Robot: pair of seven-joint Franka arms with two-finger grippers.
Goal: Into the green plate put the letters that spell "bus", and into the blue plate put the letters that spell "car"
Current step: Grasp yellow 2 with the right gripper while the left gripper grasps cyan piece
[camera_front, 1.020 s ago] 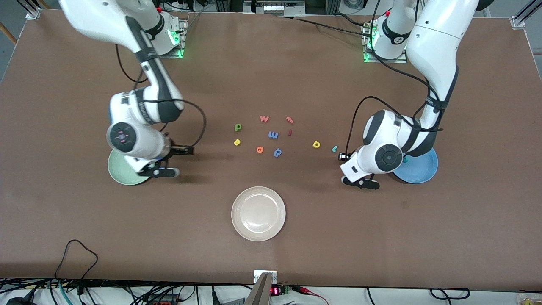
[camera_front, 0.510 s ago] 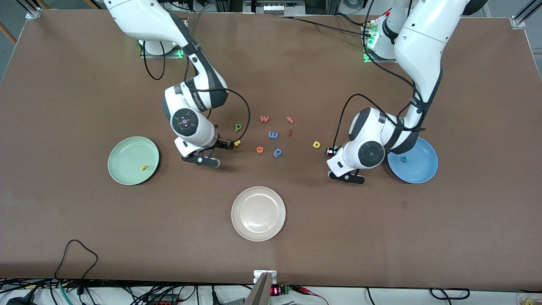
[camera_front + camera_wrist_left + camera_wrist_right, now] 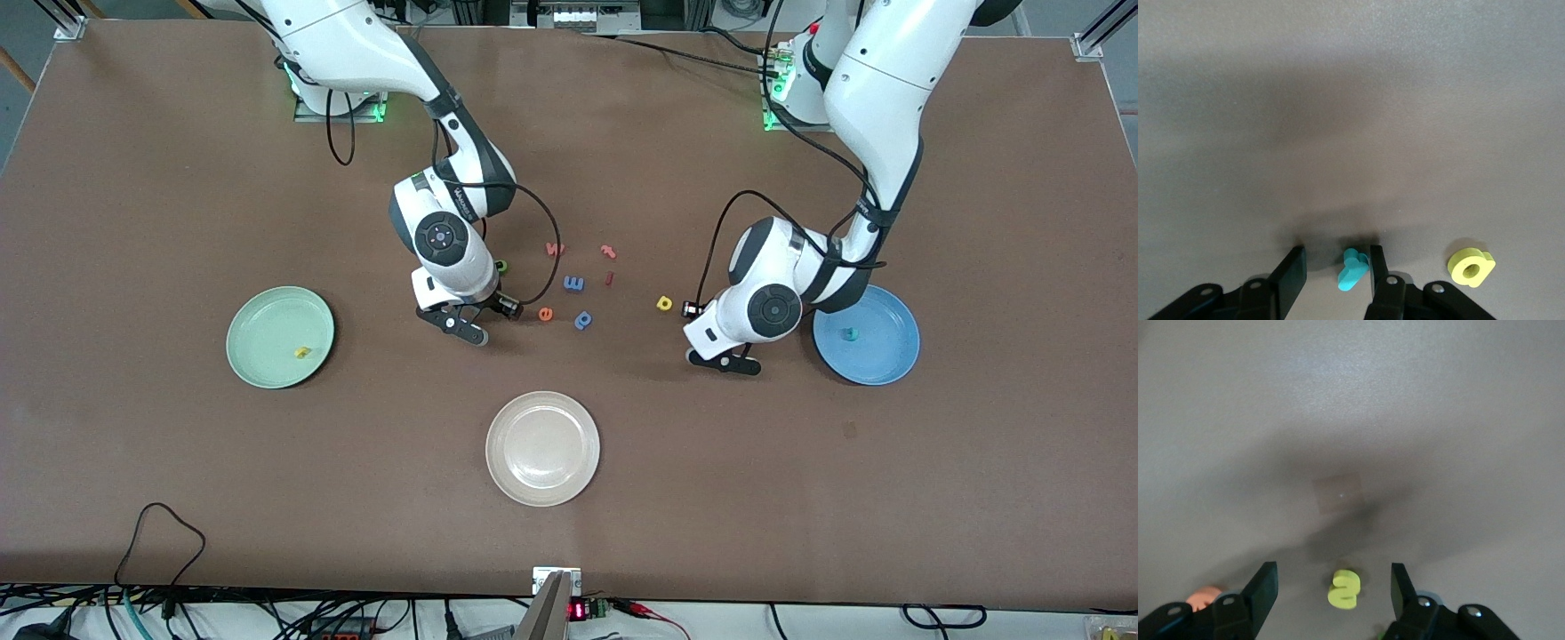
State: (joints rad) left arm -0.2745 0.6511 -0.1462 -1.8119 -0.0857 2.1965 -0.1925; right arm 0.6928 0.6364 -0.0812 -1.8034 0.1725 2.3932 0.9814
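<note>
Since your right gripper [image 3: 1335, 593] hangs open with the yellow "s" [image 3: 1343, 589] between its fingers, just drop straight down.

I see open table between the cream plate [image 3: 542, 449] and both arms. Loose letters crowd the middle; the yellow a [image 3: 1471, 267] sits close beside the left gripper [image 3: 1337, 270].
</note>
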